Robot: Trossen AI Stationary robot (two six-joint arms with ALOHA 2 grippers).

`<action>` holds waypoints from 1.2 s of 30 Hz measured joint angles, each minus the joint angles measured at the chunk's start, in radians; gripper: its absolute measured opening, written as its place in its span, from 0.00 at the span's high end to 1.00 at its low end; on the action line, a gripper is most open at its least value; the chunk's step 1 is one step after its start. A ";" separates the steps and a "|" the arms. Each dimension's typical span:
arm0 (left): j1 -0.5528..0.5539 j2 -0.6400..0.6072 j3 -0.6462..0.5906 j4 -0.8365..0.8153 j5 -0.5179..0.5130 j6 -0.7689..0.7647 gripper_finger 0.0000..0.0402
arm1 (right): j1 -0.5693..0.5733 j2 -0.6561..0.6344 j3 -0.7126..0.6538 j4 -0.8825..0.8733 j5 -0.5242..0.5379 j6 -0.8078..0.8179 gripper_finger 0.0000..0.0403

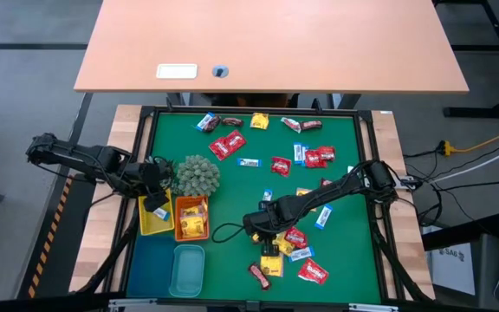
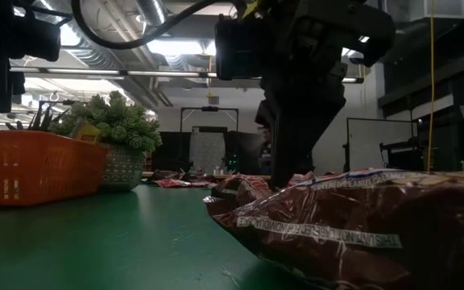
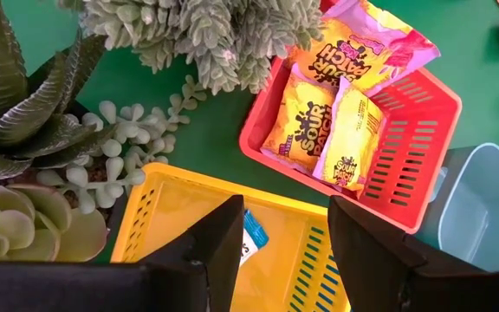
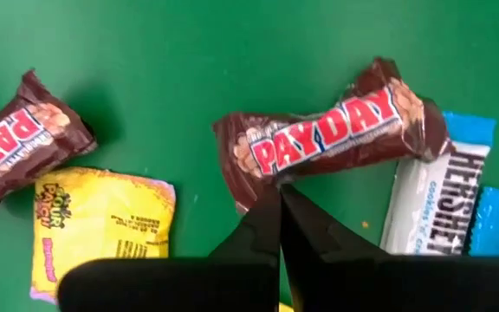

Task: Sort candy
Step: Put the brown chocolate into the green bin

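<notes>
My right gripper, fingers pressed together with nothing between them, tips just at the lower edge of a brown PayDay bar on the green mat. To lift this bar I judge I must part the fingers and straddle its narrow width, clear of the blue-white Hershey's wrapper touching its end. My left gripper, partly open and empty, hangs over the yellow tray.

candy | small wrapped pieces: red, yellow, blue-white, brown | lying flat, scattered on green mat | several yellow packets in orange tray | one blue-white in yellow tray
</notes>
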 joint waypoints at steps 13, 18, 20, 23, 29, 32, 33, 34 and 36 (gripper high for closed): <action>0.000 0.000 0.000 0.000 0.000 0.000 0.60 | -0.020 -0.002 0.000 0.000 -0.215 0.205 0.77; 0.000 0.000 0.000 0.000 0.000 0.000 0.60 | -0.022 -0.002 0.000 0.003 -0.184 0.271 0.60; 0.000 0.000 0.000 0.000 0.000 0.000 0.60 | -0.022 -0.002 0.000 0.006 -0.152 0.273 0.55; 0.000 0.000 0.000 0.000 0.000 0.000 0.60 | -0.021 -0.002 0.000 0.011 -0.113 0.316 0.50; 0.000 0.000 0.000 0.000 0.000 0.000 0.60 | -0.021 -0.002 0.000 0.059 -0.038 0.517 0.46; 0.000 0.000 0.000 0.000 0.000 0.000 0.60 | -0.021 -0.002 0.000 0.075 -0.016 0.593 0.46; 0.000 0.000 0.000 0.000 0.000 0.000 0.60 | -0.021 -0.002 0.000 0.078 -0.006 0.615 0.46; 0.000 0.000 0.000 0.000 0.000 0.000 0.60 | -0.021 -0.002 0.000 0.082 0.012 0.635 0.46; 0.000 0.000 0.000 0.000 0.000 0.000 0.60 | -0.021 -0.002 0.000 0.085 0.052 0.659 0.46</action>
